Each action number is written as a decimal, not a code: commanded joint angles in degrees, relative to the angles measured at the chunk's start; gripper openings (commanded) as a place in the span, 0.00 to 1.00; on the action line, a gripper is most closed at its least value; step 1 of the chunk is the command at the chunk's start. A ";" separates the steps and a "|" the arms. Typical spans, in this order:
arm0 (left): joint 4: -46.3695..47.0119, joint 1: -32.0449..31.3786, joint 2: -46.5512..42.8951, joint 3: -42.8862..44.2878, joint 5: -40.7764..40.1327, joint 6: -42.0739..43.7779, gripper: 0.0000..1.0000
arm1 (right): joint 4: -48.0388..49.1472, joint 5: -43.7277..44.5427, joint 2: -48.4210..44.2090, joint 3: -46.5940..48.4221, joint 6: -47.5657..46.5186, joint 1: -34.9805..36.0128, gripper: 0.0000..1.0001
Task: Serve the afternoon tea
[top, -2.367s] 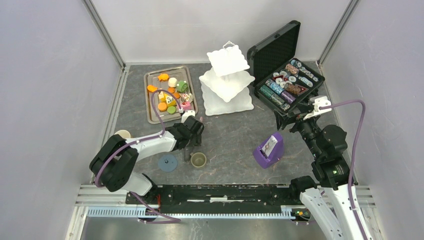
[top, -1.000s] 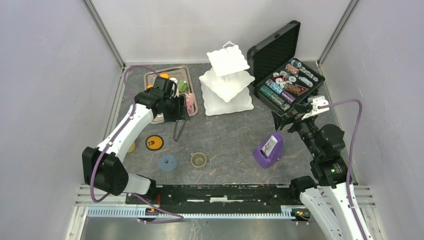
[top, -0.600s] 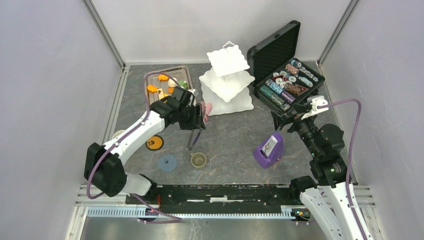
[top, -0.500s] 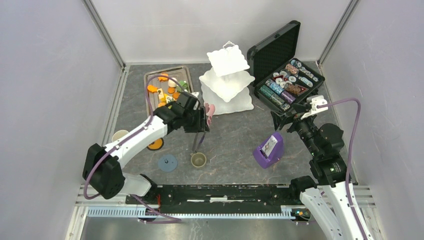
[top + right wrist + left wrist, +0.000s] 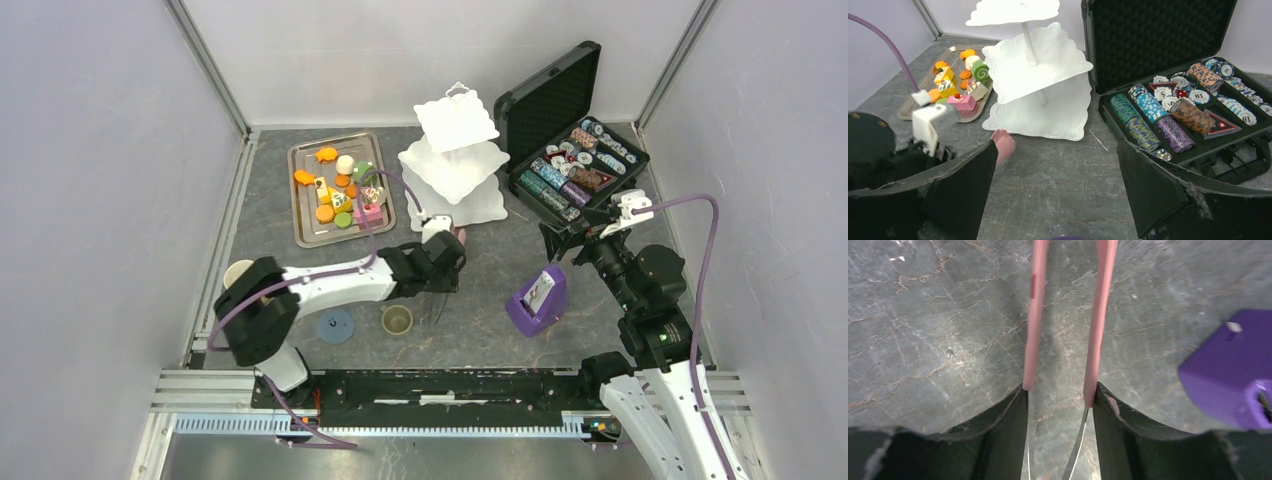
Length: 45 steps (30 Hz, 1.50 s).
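The white three-tier stand [image 5: 455, 170] [image 5: 1035, 75] stands at the back centre, its tiers bare. Small orange, green, pink and cream pastries [image 5: 340, 190] [image 5: 955, 87] lie on a metal tray [image 5: 305, 225] to its left. An olive cup [image 5: 397, 319] and a blue coaster [image 5: 334, 325] sit near the front. My left gripper [image 5: 445, 262] [image 5: 1060, 387] is shut on metal tongs with pink tips [image 5: 458, 236] [image 5: 1034, 315], low over the table in front of the stand. Nothing shows between the tongs' arms. My right gripper [image 5: 572, 237] [image 5: 1057, 145] is open and holds nothing.
An open black case of poker chips [image 5: 575, 160] [image 5: 1178, 100] sits at the back right. A purple card holder [image 5: 538, 298] [image 5: 1233, 385] stands right of my left gripper. A pale mug [image 5: 240, 272] peeks out by the left arm. Walls close in on three sides.
My left arm swung from the tray rightward and toward the front, carrying the tongs; its jaws narrowed slightly. The right arm has not moved.
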 commanded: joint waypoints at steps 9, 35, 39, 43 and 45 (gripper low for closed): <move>15.40 -8.36 8.48 -1.52 -16.32 7.14 0.69 | -1.02 -1.35 0.48 2.25 1.29 0.05 0.98; 62.18 -13.55 20.57 -23.65 -25.25 24.80 0.86 | 1.03 -2.11 -1.47 -0.86 4.42 0.10 0.98; 62.50 -13.55 20.85 -23.84 -25.82 24.87 0.77 | 0.91 -1.78 -2.49 -1.15 4.33 0.06 0.98; 62.51 -13.54 21.15 -23.89 -26.42 24.66 0.70 | 1.83 -0.42 -4.21 -2.62 4.66 0.06 0.98; 62.03 -13.62 20.28 -24.04 -26.42 24.63 0.66 | 2.38 -0.18 -4.87 -3.21 4.97 0.07 0.98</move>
